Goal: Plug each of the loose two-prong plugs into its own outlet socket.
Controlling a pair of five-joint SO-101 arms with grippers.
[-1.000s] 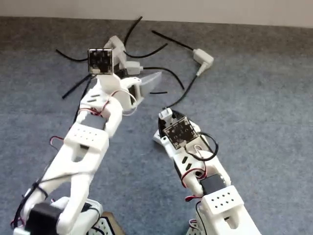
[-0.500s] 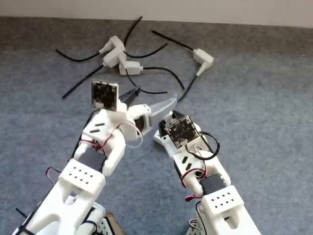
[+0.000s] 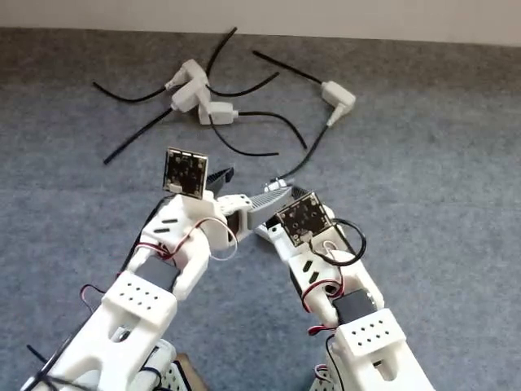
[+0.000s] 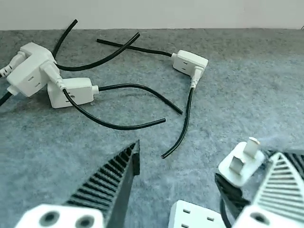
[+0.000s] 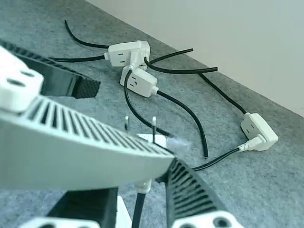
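Plug (image 4: 239, 160): where is it?
— In my right claw (image 5: 137, 187), which is closed on its lower body. The two prongs point up and the cord hangs down between the fingers. My left claw (image 4: 209, 149) is open around it, with the dark finger (image 4: 114, 183) well to one side and the pale ribbed finger (image 4: 280, 183) just beside the plug. I cannot tell if that one touches it.

And the sockets?
— One socket block (image 4: 194, 216) lies on the surface (image 3: 423, 204) right below both claws. A cluster of sockets (image 4: 71, 91) and a lone socket (image 4: 190, 61) lie farther off among loose black cords.

What could go wrong from here?
— I see three risks. If my left claw closes off-centre, the pale finger may push the plug sideways and twist it out of my right claw's hold. The two claws are crowded together, so either one shifting could knock the other. The prongs also face away from the block beneath, so the plug needs turning over, and a slip during a hand-over would likely drop it onto the surface.

How are your arms placed?
— My left arm stretches forward and bends across toward the right arm, with its claw lying nearly level. My right arm leans forward, its claw low over the socket block.
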